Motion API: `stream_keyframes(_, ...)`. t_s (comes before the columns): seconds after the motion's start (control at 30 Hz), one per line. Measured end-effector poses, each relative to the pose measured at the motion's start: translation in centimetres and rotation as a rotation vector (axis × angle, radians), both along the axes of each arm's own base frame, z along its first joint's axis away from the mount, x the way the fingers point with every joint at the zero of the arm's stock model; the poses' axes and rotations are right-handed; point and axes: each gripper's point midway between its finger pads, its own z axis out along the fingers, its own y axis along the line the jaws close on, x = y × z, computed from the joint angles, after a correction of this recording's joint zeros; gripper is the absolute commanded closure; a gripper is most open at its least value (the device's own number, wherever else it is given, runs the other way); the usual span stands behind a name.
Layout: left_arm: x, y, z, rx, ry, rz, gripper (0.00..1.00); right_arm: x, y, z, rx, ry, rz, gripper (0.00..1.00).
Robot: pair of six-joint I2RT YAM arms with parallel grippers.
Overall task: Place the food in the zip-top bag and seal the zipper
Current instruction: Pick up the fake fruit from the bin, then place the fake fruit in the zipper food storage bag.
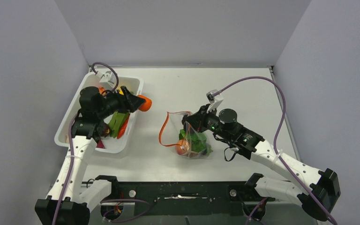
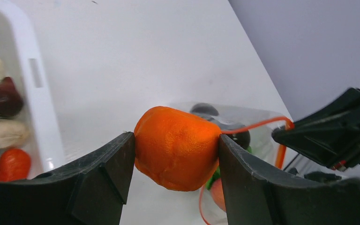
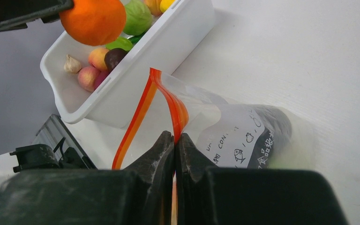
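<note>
My left gripper (image 2: 176, 150) is shut on an orange (image 2: 176, 147) and holds it in the air just past the right rim of the white bin (image 1: 133, 115); the orange also shows in the top view (image 1: 144, 103) and right wrist view (image 3: 93, 21). The clear zip-top bag (image 1: 192, 138) lies mid-table with its mouth facing the bin, and holds green pieces, a peach and a dark fruit. My right gripper (image 3: 175, 138) is shut on the bag's red-orange zipper strip (image 3: 176, 110) and holds one side of the mouth up, so the mouth gapes.
The white bin (image 3: 178, 35) at the left holds more toy food: green lettuce (image 3: 138, 16), peaches (image 3: 88, 77), a dark plum (image 3: 114, 57), garlic (image 3: 71, 64) and other pieces. Grey walls enclose the table on three sides.
</note>
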Motion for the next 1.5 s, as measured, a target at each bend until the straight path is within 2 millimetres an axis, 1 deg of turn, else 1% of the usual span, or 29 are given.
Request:
stream_keyframes(0.1,-2.0,-3.0,0.1,-0.017,-0.022,-0.105,0.66,0.1,0.1,0.1,0.004,0.001,-0.001,1.0)
stream_keyframes(0.2,-3.8,-5.4,0.5,-0.028,-0.054,-0.196,0.66,0.1,0.2,0.1,0.008,0.001,-0.001,1.0)
stream_keyframes(0.33,-5.1,-7.6,0.8,-0.038,-0.095,-0.276,0.66,0.2,0.2,0.2,0.011,0.002,-0.002,1.0)
stream_keyframes(0.43,-5.9,-8.6,0.1,-0.029,-0.104,-0.322,0.66,0.2,0.2,0.3,0.013,0.0,-0.002,1.0)
stream_keyframes(0.63,-6.6,-9.7,-1.6,0.003,-0.126,-0.378,0.67,0.2,0.3,0.7,0.019,-0.006,-0.002,1.0)
stream_keyframes(0.97,-6.7,-10.6,-5.0,0.06,-0.156,-0.422,0.64,0.2,0.3,0.7,0.022,-0.002,0.001,1.0)
stream_keyframes(1.0,-6.7,-10.7,-5.1,0.066,-0.169,-0.428,0.63,0.1,0.4,0.7,0.023,-0.002,0.003,1.0)
stream_keyframes(1.13,-6.7,-10.9,-5.5,0.083,-0.229,-0.447,0.49,0.1,0.4,0.7,0.023,-0.002,0.008,1.0)
stream_keyframes(1.23,-7.0,-11.2,-6.4,0.102,-0.278,-0.482,0.39,0.0,0.5,0.7,0.024,0.0,0.016,1.0)
stream_keyframes(1.33,-7.8,-11.6,-7.2,0.148,-0.331,-0.535,0.34,-0.2,0.6,0.7,0.025,0.002,0.025,1.0)
stream_keyframes(1.5,-8.7,-12.0,-7.1,0.237,-0.44,-0.606,0.25,-0.2,0.6,0.7,0.023,-0.001,0.031,1.0)
